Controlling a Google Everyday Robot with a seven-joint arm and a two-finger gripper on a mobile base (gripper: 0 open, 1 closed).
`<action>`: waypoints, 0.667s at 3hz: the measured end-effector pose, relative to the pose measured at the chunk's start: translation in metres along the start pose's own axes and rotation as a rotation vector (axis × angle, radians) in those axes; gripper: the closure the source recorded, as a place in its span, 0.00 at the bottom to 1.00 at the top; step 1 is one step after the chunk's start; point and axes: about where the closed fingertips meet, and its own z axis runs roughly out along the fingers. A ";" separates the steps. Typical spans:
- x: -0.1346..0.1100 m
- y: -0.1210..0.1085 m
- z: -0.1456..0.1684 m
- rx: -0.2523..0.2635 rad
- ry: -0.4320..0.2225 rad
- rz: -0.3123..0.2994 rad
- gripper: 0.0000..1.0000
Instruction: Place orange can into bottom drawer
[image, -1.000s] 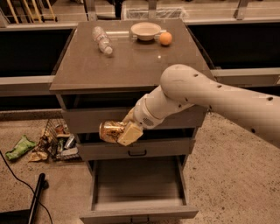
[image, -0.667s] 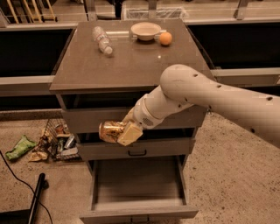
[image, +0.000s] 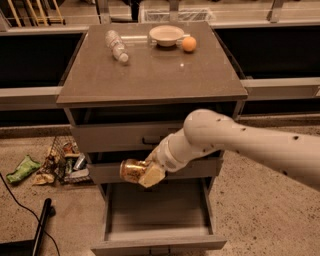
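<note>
Lowered: gripper (image: 146, 175) with orange can (image: 129, 169) | can clamped, protruding leftward | above open bottom drawer (image: 157, 212)

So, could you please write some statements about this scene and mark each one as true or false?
1. The hand grips the orange can. True.
2. The bottom drawer is closed. False: it is pulled open.
3. The orange can lies inside the bottom drawer. False: it is held in the air above the open drawer.
4. A clear bottle lies on the cabinet top. True.
5. The orange fruit sits inside the bowl. False: it sits beside the bowl.
</note>
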 end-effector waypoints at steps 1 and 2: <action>0.041 0.015 0.040 0.023 -0.018 0.052 1.00; 0.078 0.025 0.077 0.036 -0.056 0.110 1.00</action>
